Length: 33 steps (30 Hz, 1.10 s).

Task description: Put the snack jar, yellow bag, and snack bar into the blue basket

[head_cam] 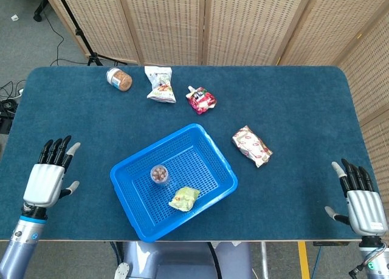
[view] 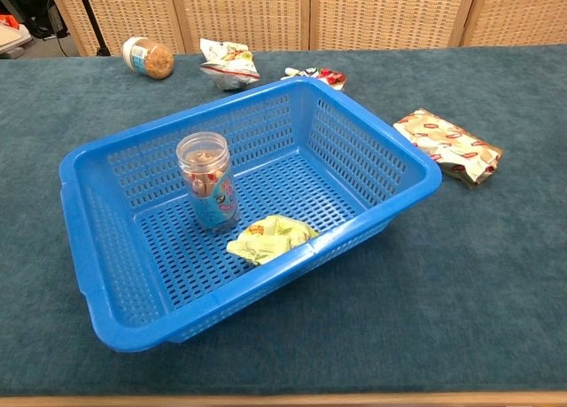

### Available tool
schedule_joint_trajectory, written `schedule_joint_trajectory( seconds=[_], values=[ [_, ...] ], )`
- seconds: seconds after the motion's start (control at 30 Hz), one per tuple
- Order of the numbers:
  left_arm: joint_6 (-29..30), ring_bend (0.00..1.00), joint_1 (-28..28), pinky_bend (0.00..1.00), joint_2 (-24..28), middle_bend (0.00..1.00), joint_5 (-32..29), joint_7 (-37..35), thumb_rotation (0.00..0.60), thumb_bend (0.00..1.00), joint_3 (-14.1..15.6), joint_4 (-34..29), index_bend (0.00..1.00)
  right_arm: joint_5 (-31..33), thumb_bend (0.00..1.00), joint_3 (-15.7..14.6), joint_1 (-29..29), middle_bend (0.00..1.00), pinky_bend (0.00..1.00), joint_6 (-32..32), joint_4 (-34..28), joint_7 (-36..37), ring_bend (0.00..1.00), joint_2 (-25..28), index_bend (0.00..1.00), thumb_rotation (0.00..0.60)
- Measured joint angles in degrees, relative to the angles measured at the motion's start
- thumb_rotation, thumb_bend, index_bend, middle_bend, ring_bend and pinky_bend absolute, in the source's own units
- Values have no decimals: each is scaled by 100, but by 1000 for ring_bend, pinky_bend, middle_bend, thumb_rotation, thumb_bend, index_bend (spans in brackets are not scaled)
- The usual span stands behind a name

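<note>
The blue basket point(head_cam: 206, 136) point(view: 390, 163) sits near the table's front middle. Inside it the clear snack jar point(head_cam: 159, 174) point(view: 208, 182) stands upright, and the yellow bag point(head_cam: 184, 198) point(view: 270, 237) lies beside it. The snack bar point(head_cam: 251, 146) point(view: 447, 146), in a red-and-white wrapper, lies on the cloth to the basket's right. My left hand point(head_cam: 47, 179) hovers open at the front left of the table, well away from the basket. My right hand point(head_cam: 361, 203) is open at the front right corner. Neither hand shows in the chest view.
At the back of the table lie a brown-filled jar point(head_cam: 118, 79) point(view: 148, 57) on its side, a white snack bag point(head_cam: 160, 84) point(view: 229, 61) and a red pouch point(head_cam: 201, 99) point(view: 315, 74). Folding screens stand behind the blue-covered table point(head_cam: 292, 109).
</note>
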Motion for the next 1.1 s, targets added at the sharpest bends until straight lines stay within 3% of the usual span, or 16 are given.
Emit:
schedule_joint_trajectory(
  seconds=[0.43, 0.67, 1.1],
  values=[
    [-332, 0, 273, 0, -375, 0, -330, -869, 600, 176, -159, 935, 0, 263, 102, 129, 301, 0, 0, -450, 193, -320, 0, -275, 5, 600],
    [-585, 0, 272, 0, -424, 0, -323, -1197, 600, 177, -303, 1151, 0, 439, 91, 445, 1018, 0, 0, -1205, -4, -794, 0, -298, 5, 600],
    [-716, 0, 327, 0, -428, 0, -294, -1330, 600, 177, -441, 1214, 0, 1070, 86, 969, 2406, 0, 0, -2798, 240, -805, 0, -517, 5, 600]
  ],
)
